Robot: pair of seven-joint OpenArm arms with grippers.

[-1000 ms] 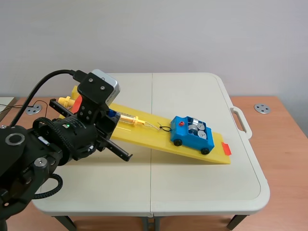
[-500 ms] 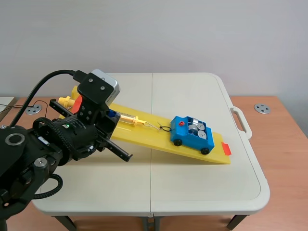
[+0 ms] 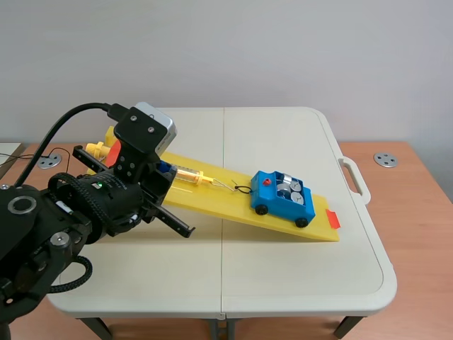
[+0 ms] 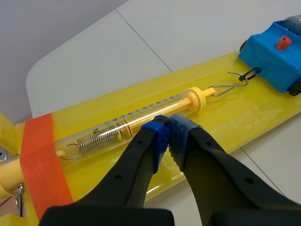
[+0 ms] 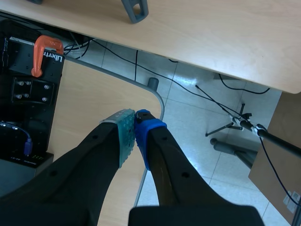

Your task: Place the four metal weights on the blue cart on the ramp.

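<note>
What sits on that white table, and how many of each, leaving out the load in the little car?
Yellow ramp: 1
Blue cart: 1
Spring scale: 1
Total: 3

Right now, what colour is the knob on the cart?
The knob is red; clearest in left wrist view.

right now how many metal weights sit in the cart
4, it seems: round silver metal weights clustered, overlapping, in the blue plastic cart, low on the yellow ramp; count unsure.
</note>
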